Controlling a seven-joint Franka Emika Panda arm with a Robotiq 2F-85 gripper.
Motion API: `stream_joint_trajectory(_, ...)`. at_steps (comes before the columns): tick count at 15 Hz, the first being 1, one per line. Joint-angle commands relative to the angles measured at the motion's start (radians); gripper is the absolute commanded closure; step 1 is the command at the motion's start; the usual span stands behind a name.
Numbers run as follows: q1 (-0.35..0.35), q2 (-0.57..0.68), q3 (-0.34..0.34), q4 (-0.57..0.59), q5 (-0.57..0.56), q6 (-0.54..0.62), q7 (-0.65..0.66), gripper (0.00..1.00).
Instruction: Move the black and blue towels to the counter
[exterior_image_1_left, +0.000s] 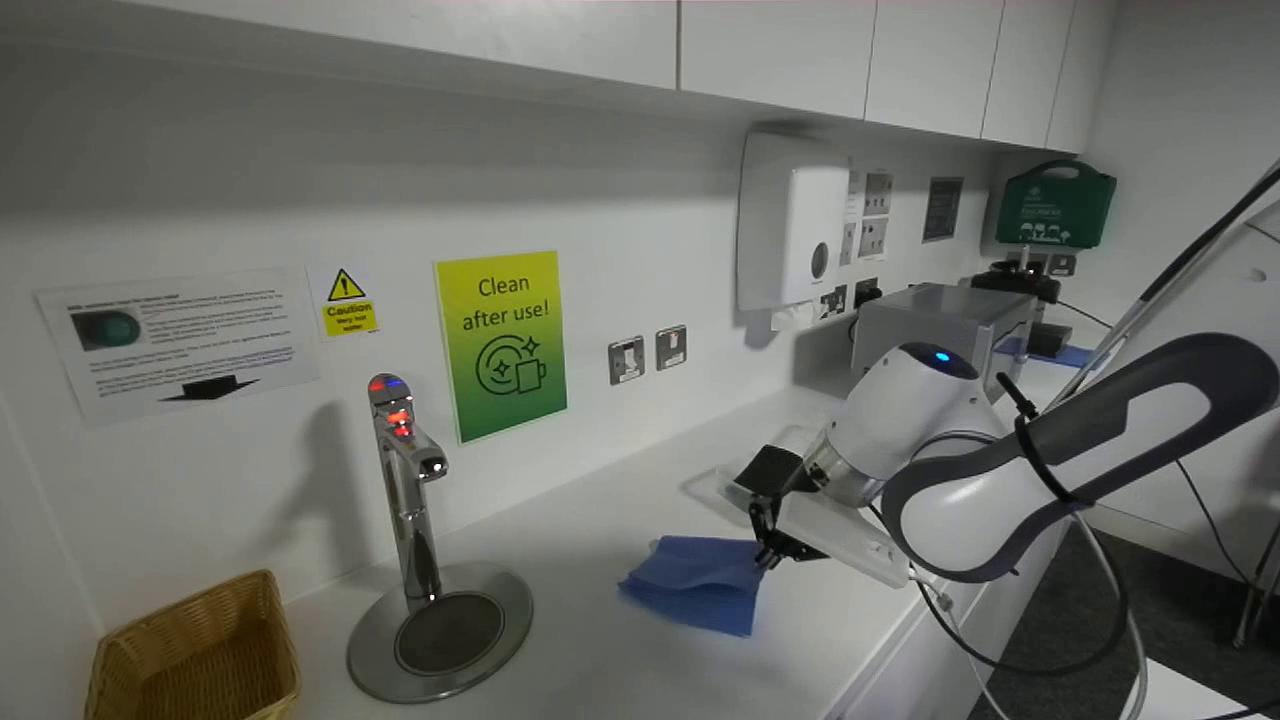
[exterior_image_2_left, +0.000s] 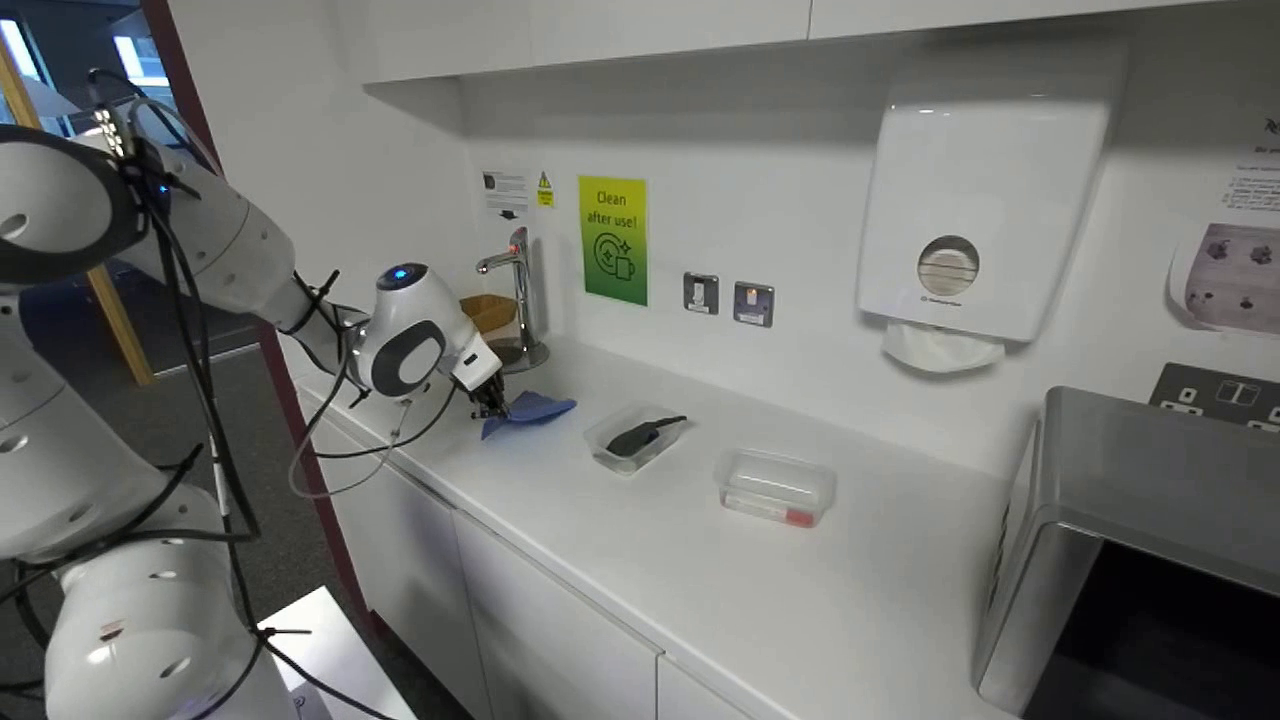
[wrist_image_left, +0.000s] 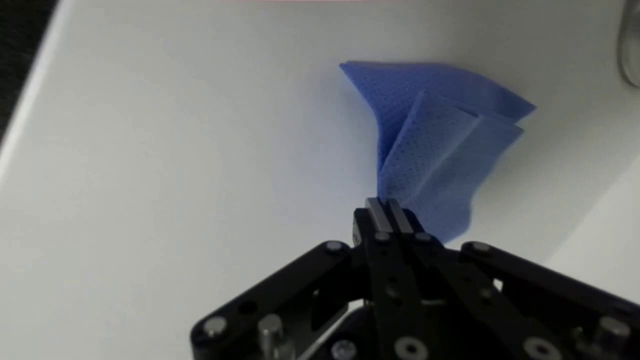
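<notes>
Blue folded towel (exterior_image_1_left: 695, 585) on or just above the white counter (exterior_image_2_left: 640, 540), pinched at its edge by the gripper (wrist_image_left: 383, 201), jaws narrow. Near the towel, clear plastic tub (exterior_image_2_left: 604, 447) with black handled tool (exterior_image_2_left: 640, 437); farther, second clear tub (exterior_image_2_left: 748, 503); farthest, silver boxy appliance (exterior_image_2_left: 1150, 480).
</notes>
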Motion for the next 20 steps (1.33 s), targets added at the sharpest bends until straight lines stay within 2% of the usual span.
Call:
stream_joint_trajectory(1,0.133,-0.021,-0.162,0.018,-0.014,-0.229,-0.008,1.00)
stream_joint_trajectory(3,0.189,-0.040,-0.237,0.022,-0.032,-0.328,-0.004,1.00)
stream_joint_trajectory(4,0.203,-0.048,-0.262,0.023,-0.048,-0.356,0.000,0.88)
stream_joint_trajectory(5,0.213,-0.056,-0.282,0.025,-0.070,-0.377,0.006,0.72)
stream_joint_trajectory(10,0.224,-0.110,-0.322,0.040,-0.207,-0.428,0.013,0.36)
stream_joint_trajectory(13,0.223,-0.168,-0.325,0.053,-0.297,-0.480,-0.021,0.15)
stream_joint_trajectory(14,0.239,-0.192,-0.338,0.058,-0.297,-0.501,-0.060,0.08)
stream_joint_trajectory(15,0.287,-0.216,-0.376,0.066,-0.235,-0.527,-0.157,0.01)
stream_joint_trajectory(17,0.352,-0.258,-0.438,0.089,-0.125,-0.593,-0.306,0.00)
stream_joint_trajectory(20,0.400,-0.315,-0.511,0.156,0.010,-0.807,-0.497,0.00)
